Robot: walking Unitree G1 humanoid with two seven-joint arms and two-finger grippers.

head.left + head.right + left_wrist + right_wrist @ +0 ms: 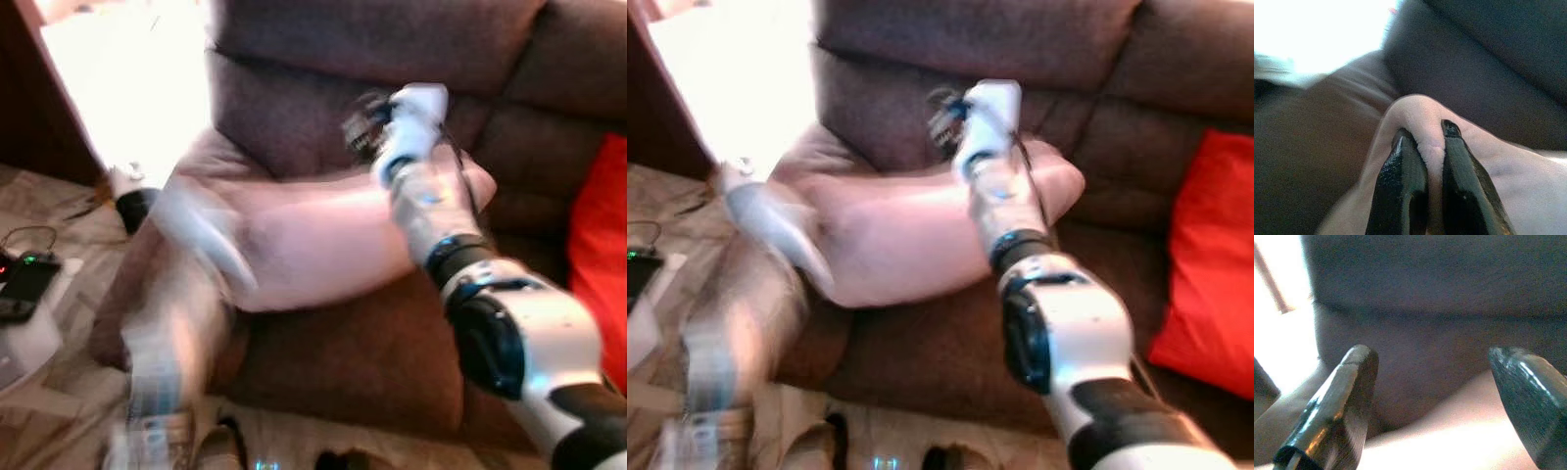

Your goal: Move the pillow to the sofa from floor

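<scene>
A pale pink pillow (313,245) lies across the seat of the brown sofa (343,362), one end by the armrest and the other toward the backrest. My left gripper (1426,131) is shut on a pinched fold at the pillow's left edge; the left arm (186,255) is blurred. My right gripper (1432,355) is open, hovering just above the pillow's far end, close to the sofa backrest (1440,333). In the eye views it shows as dark blurred fingers (361,125) past the white wrist.
A red cushion (1205,274) rests on the sofa at the right. On the patterned floor to the left lie a black device with cables (24,279) and a white box (29,343). Bright light (127,78) washes out the back left.
</scene>
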